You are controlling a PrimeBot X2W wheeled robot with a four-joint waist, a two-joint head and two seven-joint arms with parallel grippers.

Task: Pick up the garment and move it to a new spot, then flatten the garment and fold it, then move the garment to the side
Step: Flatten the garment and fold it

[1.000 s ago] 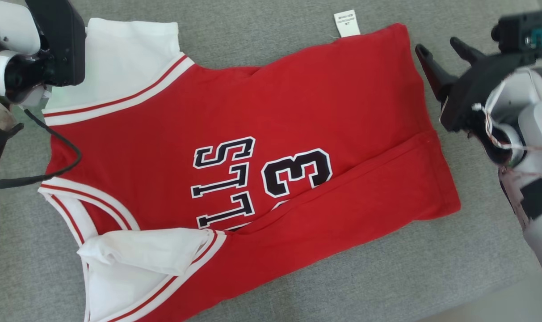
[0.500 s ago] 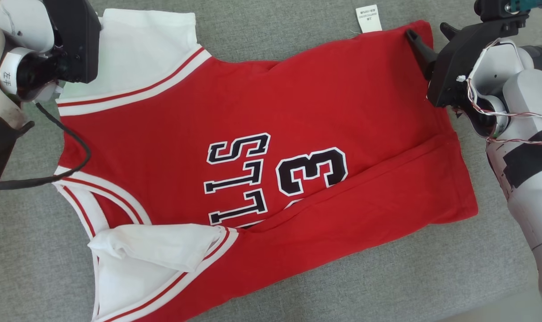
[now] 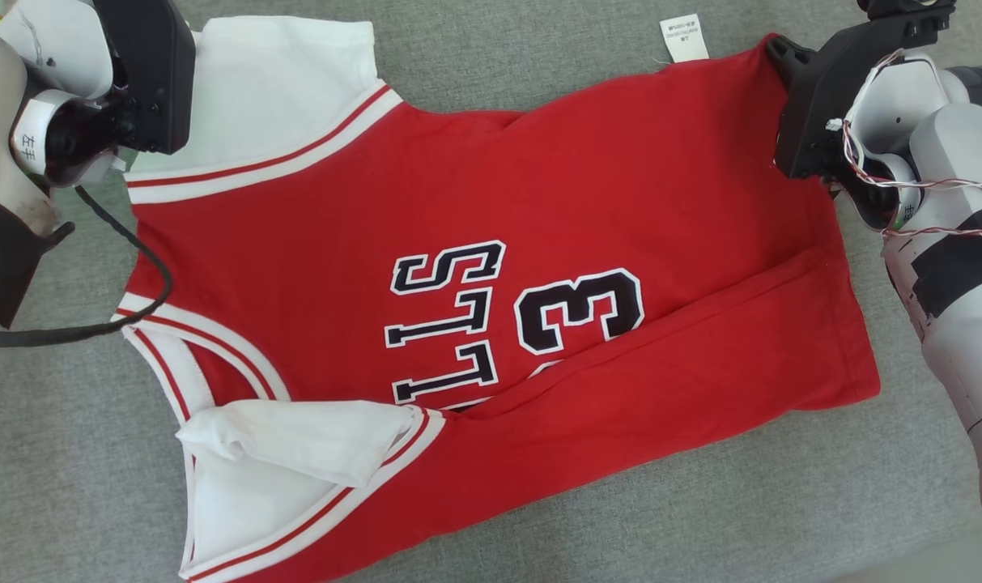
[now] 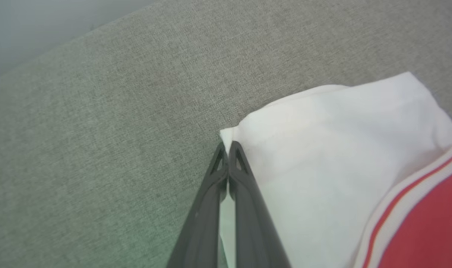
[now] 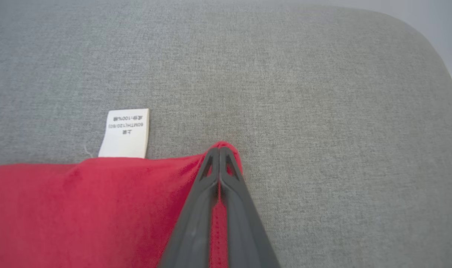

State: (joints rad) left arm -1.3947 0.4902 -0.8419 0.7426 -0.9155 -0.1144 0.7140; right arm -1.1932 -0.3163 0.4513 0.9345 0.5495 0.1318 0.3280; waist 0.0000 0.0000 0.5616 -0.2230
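Judging from the grips at both ends of the far edge of the garment [image 3: 491,243], probably still the flatten step in hand: corners pinched, cloth not lifted.

Left gripper [image 4: 227,147]: closed thin on the corner of the far white sleeve [image 4: 322,156], tips pressed together with a little white cloth between. Right gripper [image 5: 219,150]: closed the same way on the far red hem corner, near the care label [image 5: 125,133].

For the next move, likely needed: pulling both corners outward and away from the robot to stretch the cloth flat, then letting go. Better to keep the cloth stretched between the two grippers, otherwise slack in the middle. Only thin pinches, so possible to lose a corner under a quick pull.

Lying spread on the grey cushion [image 3: 539,518], neck to the robot's left, hem to the right. Red body, white sleeves edged with red and white stripes, dark letters and a figure 3 outlined in white. Mostly flat, but not fully: near side turned up along a long slanted fold, hiding a part of the print. Near sleeve [image 3: 296,441] crumpled and doubled on itself. Soft and limp by the look, so expected to drape and to follow the fingers easily.
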